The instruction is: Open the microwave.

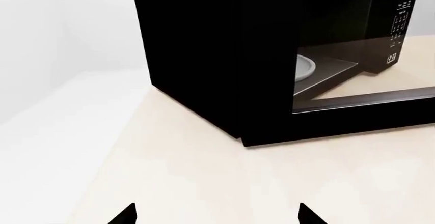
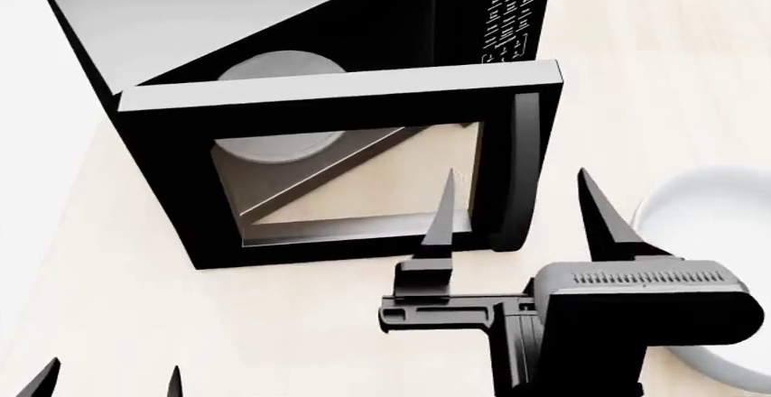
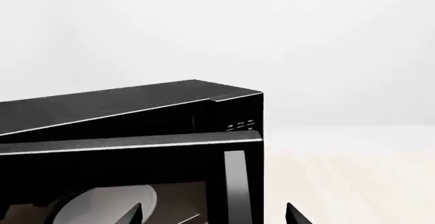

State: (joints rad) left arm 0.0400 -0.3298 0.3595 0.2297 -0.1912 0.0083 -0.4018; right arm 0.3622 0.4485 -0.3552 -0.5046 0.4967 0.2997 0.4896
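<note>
The microwave (image 2: 325,117) stands on the pale table (image 2: 121,325), across the upper left and middle of the head view, its keypad (image 2: 506,18) on the right side of its front. Its door (image 2: 343,171) is swung partly out, hinged at the left, so a wedge-shaped gap shows between door and body. The white turntable (image 2: 277,117) is visible through the gap and the door glass. The vertical handle (image 2: 521,171) runs down the door's free edge. The right hand (image 2: 518,216) is released, fingers spread either side of the handle's lower end; whether they touch it cannot be told. A white bowl (image 2: 710,226) sits just right of that hand, partly behind it. The left hand (image 2: 108,383) is low at the near table edge, fingers apart, well clear of the microwave.
</note>
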